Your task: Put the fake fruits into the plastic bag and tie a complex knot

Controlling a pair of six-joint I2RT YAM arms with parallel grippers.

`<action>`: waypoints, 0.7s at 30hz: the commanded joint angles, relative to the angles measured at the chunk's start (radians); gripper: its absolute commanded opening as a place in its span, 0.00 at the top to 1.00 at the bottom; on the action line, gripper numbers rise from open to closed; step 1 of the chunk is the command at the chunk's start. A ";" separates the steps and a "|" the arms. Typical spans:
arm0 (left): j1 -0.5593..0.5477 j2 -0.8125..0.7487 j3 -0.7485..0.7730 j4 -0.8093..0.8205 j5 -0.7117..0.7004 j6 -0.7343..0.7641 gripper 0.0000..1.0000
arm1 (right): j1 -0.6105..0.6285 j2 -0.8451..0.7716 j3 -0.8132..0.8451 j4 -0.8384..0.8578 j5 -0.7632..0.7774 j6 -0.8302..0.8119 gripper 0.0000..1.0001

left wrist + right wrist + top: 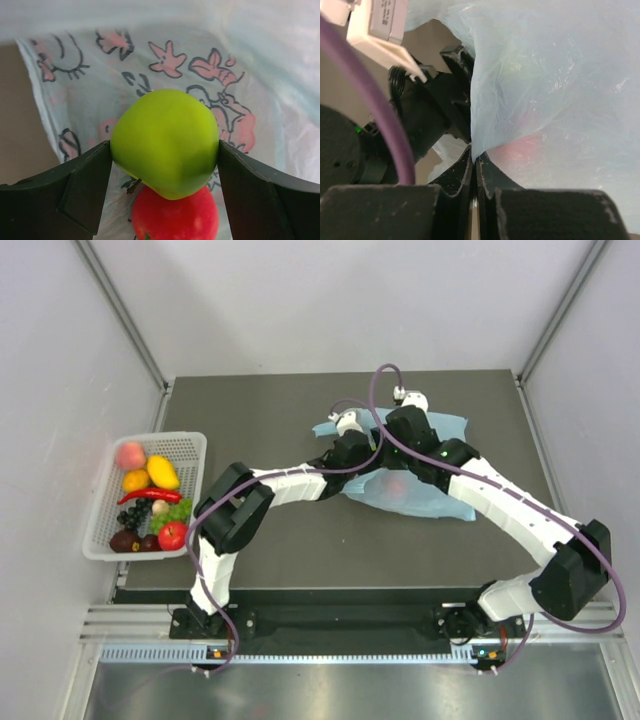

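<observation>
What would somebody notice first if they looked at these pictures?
A bright green apple fills the left wrist view, between the left gripper's opening fingers, with the pale blue bag and its pink cartoon print behind it and a red apple below. The right gripper pinches the bag's edge. A white basket of colourful fruit sits at the left edge of the table.

Bright, even light, with soft shadows beside the plastic bag [425, 502] — close up, its film blurs, faintly glaring.
</observation>
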State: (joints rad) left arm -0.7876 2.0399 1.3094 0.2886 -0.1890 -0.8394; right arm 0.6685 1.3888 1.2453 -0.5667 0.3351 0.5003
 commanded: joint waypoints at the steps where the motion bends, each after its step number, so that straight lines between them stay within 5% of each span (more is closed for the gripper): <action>1: -0.007 -0.026 0.048 0.070 -0.001 0.025 0.16 | -0.032 -0.022 0.016 0.048 0.012 0.007 1.00; 4: -0.007 -0.053 0.048 0.015 -0.009 0.054 0.01 | -0.049 -0.025 0.011 0.051 0.005 0.004 1.00; 21: -0.006 -0.331 0.048 -0.512 -0.062 0.266 0.01 | -0.122 -0.045 -0.027 0.065 -0.019 -0.023 1.00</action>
State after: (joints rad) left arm -0.7929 1.8019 1.3308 -0.0662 -0.2104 -0.6392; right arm 0.5648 1.3853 1.2182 -0.5457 0.3244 0.4900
